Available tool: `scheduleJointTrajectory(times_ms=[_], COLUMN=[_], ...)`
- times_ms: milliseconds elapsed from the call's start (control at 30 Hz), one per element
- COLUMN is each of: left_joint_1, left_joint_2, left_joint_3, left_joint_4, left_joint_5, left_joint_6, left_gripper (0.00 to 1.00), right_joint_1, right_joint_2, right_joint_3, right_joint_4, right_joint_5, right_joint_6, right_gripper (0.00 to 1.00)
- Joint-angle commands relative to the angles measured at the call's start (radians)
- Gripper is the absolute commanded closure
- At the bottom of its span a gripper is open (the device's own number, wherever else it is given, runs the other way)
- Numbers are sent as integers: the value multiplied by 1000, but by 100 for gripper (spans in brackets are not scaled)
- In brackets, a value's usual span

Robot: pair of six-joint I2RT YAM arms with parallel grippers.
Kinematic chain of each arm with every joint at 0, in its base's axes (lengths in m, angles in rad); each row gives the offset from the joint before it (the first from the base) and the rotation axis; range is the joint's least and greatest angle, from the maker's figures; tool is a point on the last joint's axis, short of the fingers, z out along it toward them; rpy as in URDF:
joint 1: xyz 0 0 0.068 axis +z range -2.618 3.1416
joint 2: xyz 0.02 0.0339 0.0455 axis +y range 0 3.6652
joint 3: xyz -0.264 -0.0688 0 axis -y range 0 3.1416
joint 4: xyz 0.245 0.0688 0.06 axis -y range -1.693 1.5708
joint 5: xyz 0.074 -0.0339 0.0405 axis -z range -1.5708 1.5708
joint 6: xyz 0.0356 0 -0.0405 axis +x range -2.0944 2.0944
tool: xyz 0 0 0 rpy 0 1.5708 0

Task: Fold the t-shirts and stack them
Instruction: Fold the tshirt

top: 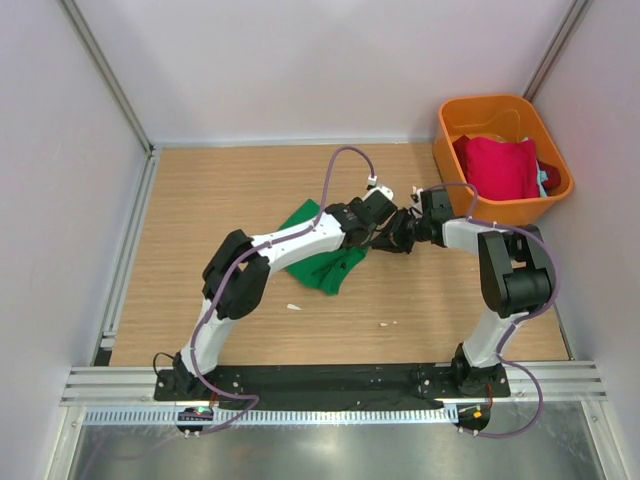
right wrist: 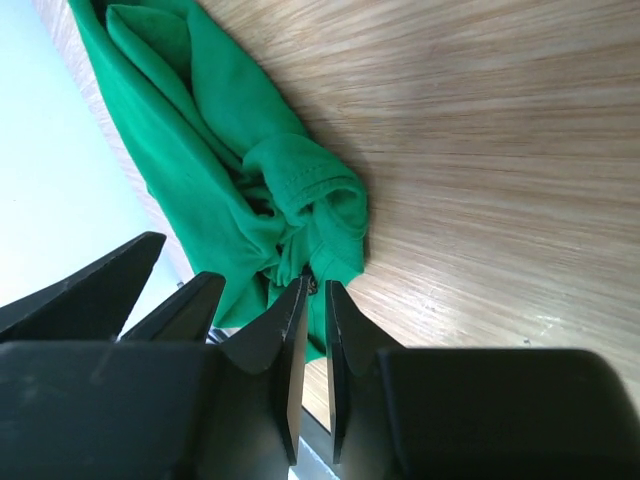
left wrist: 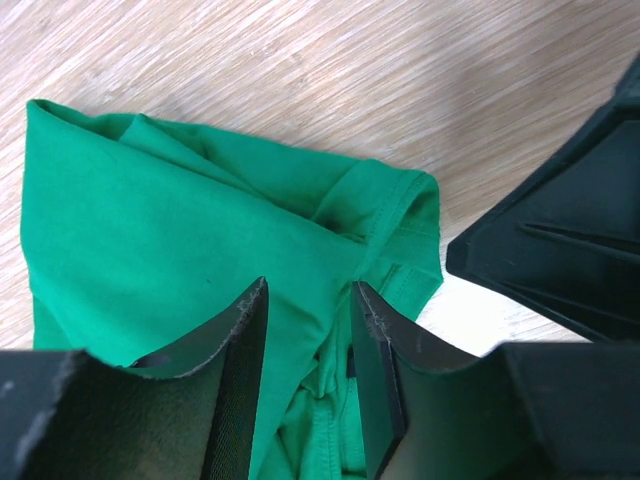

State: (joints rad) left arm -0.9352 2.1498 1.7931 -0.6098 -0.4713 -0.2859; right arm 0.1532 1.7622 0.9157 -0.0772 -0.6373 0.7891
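Observation:
The bright green t-shirt (top: 320,262) lies crumpled on the wooden table near its middle. My left gripper (top: 378,222) is at the shirt's right end, and the left wrist view shows its jaws (left wrist: 308,290) part open over a bunched fold of the green cloth (left wrist: 150,220). My right gripper (top: 402,235) sits right beside it, jaws (right wrist: 313,285) nearly together, closing over the edge of the same green shirt (right wrist: 200,130). The crimson red t-shirt (top: 497,165) lies in the orange bin, with a bit of the teal shirt (top: 543,178) beside it.
The orange plastic bin (top: 505,212) stands at the back right corner. White walls with metal rails close in the table on the left, back and right. Two small white scraps (top: 293,306) lie on the wood in front of the shirt.

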Motion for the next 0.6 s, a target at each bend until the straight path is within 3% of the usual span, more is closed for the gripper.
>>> scheduleJointTrajectory(times_ms=[0,567], left_joint_1=[-8,-13], left_joint_2=[-2,82], left_joint_3=[-1,-6], left_joint_4=[42,53], left_joint_5=[-9,-33], left_joint_6=[-30,-2], left_gripper=[59,63], right_joint_1=[-3,-20], right_joint_2=[11,16], right_joint_3=[17,6], right_joint_4=[56,73], right_joint_5=[-38,-42], right_joint_6=[10,36], right_gripper=[82,87])
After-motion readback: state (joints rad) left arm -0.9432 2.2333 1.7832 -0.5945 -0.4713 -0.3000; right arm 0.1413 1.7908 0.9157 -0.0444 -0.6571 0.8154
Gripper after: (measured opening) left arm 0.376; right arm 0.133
